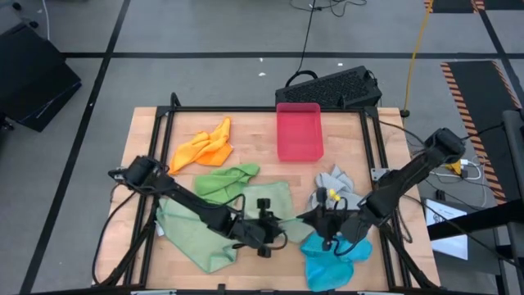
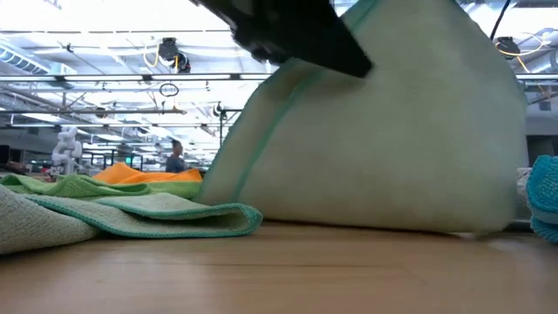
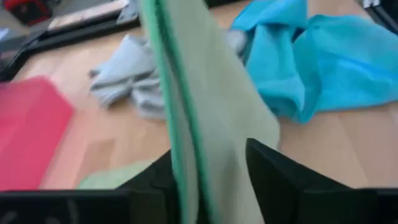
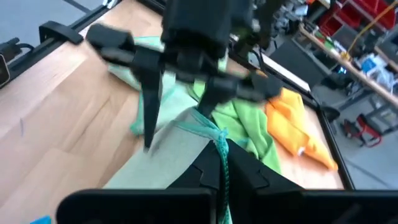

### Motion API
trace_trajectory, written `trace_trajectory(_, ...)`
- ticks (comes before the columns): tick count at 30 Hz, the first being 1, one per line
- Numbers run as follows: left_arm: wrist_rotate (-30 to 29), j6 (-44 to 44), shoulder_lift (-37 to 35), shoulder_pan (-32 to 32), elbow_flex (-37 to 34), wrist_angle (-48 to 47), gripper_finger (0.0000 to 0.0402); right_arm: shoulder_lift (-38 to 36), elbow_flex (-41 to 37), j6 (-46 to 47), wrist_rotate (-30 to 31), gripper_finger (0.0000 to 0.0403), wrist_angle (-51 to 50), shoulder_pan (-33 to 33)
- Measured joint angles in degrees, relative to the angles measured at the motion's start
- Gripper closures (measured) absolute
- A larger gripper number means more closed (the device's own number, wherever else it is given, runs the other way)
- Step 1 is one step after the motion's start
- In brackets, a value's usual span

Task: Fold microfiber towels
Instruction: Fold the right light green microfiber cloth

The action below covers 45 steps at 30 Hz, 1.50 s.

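A pale sage green towel point(image 1: 214, 233) lies at the table's near middle, and one part of it point(image 2: 392, 139) is raised like a tent. My right gripper point(image 4: 219, 167) is shut on its hemmed edge. My left gripper point(image 3: 211, 180) faces it from the left, open, with the raised cloth point(image 3: 205, 124) standing between its fingers. Whether they touch the cloth I cannot tell. A bright green towel point(image 1: 225, 180) and an orange towel point(image 1: 205, 147) lie farther back on the left. On the right, a grey towel point(image 1: 336, 184) and a blue towel point(image 1: 332, 258) rest on the table. My right gripper pinches the sage towel's teal-hemmed edge point(image 4: 217, 140) between its two fingers. It comes from the table's right, slanting a little downward. That part is lifted clear. The cloth drapes down from it, and its lower part point(image 2: 366, 222) rests on the table.
A pink-red tray point(image 1: 299, 131) stands at the far middle of the table. A black metal frame point(image 1: 246, 109) borders the tabletop. A dark keyboard-like case point(image 1: 332, 86) lies beyond the far edge. Bare wood point(image 1: 172, 262) shows at the near left.
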Motion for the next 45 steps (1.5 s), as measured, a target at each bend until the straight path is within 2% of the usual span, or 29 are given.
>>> trace_trajectory(4, -1.82, -5.40, -3.39, -1.20, 0.00, -11.57, 0.0220, -4.45, 0.00, 2.98, 0.81, 0.0400, -6.10, 0.00)
trace_trajectory(9, -6.25, -12.74, -3.53, -1.95, -0.19, -25.92, 0.0218, -10.79, 0.00, 8.32, 6.76, 0.0400, -15.22, -0.04)
trace_trajectory(13, -6.71, -15.27, -2.72, -1.30, -3.55, -26.18, 0.0218, -15.27, 0.01, 11.39, 10.34, 0.0400, -20.77, -0.07)
trace_trajectory(19, -6.67, -14.97, -2.63, 0.61, -10.27, -16.98, 0.0218, -19.30, 0.02, 11.74, 11.87, 0.0401, -24.82, -1.83)
trace_trajectory(26, -5.77, -12.96, -2.65, 1.29, -13.31, -11.26, 0.0218, -21.23, 0.02, 10.58, 13.40, 0.0401, -26.18, -5.94)
trace_trajectory(29, -1.81, -12.47, -2.67, 2.23, -15.58, -5.25, 0.0218, -21.28, 0.02, 9.23, 13.30, 0.0401, -25.24, -7.24)
trace_trajectory(34, -0.66, -9.41, -2.59, 2.04, -21.53, 9.73, 0.0218, -21.28, 0.02, 7.56, 12.94, 0.0401, -23.14, -8.17)
trace_trajectory(36, -1.34, -8.01, -1.39, 2.13, -23.19, 13.78, 0.0218, -21.28, 0.02, 6.61, 12.92, 0.0401, -21.76, -8.32)
trace_trajectory(43, -6.52, -3.50, 3.34, 2.40, -24.19, 16.00, 0.0219, -21.25, 0.02, 5.57, 12.79, 0.0401, -16.53, -8.33)
trace_trajectory(45, -7.92, -2.49, 3.76, 2.38, -24.11, 16.48, 0.0234, -21.21, 0.02, 5.63, 11.97, 0.0401, -15.51, -8.31)
